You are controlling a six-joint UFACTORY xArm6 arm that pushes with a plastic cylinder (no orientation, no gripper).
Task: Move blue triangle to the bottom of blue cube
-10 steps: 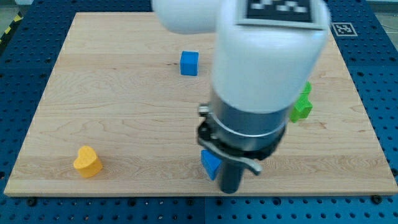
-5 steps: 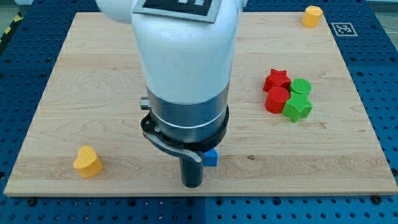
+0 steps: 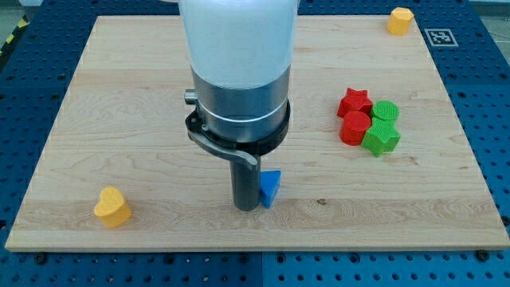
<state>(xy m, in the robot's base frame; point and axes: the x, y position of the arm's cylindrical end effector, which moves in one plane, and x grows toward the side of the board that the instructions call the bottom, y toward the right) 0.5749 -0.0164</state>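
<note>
Tip beside the blue triangle
My tip touched the blue triangle, which lay just to its right on the surface; no gripper; blue cube hidden behind my arm.

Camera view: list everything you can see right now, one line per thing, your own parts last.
Blue triangle: 1, blue, lower middle of the board, touching my tip on its right.
Red star: 1, red, right side, top of the cluster.
Red block: 1, red, rounded, just below the star.
Green blocks: 2, green, right of the red ones, one above the other.
Yellow block: 1, yellow-orange, top right corner.
Yellow heart: 1, yellow, bottom left.
Board: 1, light wood, on a blue perforated table.
Blue cube: not visible, probably hidden behind my arm.
My tip: 1, dark rod, left of the triangle.
</note>
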